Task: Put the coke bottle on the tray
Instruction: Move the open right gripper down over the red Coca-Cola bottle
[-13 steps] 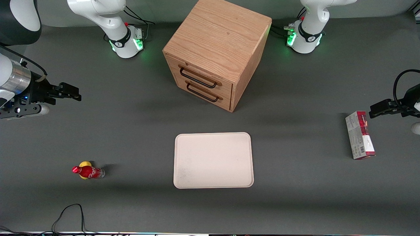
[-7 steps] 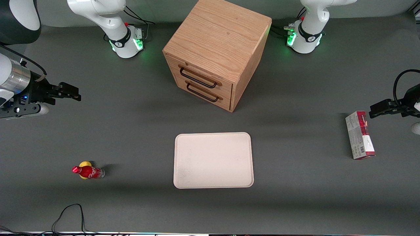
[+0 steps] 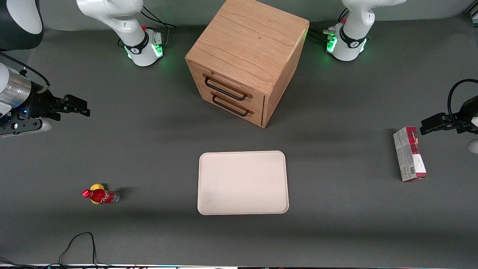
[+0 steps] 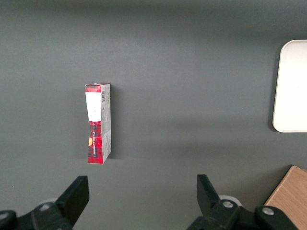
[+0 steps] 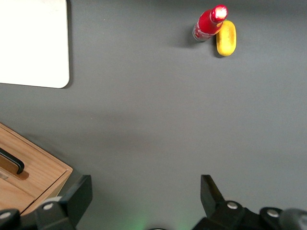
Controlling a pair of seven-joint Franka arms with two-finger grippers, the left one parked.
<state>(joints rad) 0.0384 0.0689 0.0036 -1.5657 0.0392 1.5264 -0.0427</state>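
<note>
The coke bottle point(image 3: 100, 195) stands on the grey table toward the working arm's end, with a red cap, a red label and a clear base. It stands beside a yellow lemon-like lump point(image 3: 97, 187). It also shows in the right wrist view point(image 5: 208, 24), beside the lump point(image 5: 226, 38). The cream-white tray point(image 3: 242, 182) lies flat in the middle, nearer the front camera than the cabinet; its corner shows in the right wrist view point(image 5: 33, 43). My gripper point(image 3: 84, 105) hangs open and empty above the table, well away from the bottle and farther from the front camera. Its open fingers frame bare table in the right wrist view point(image 5: 144, 196).
A wooden two-drawer cabinet point(image 3: 246, 59) stands at the middle back, drawers shut. A red-and-grey carton point(image 3: 409, 153) lies toward the parked arm's end. A black cable point(image 3: 80, 246) loops at the table's front edge near the bottle.
My gripper has barely moved. The bottle, the lump and the tray have not moved.
</note>
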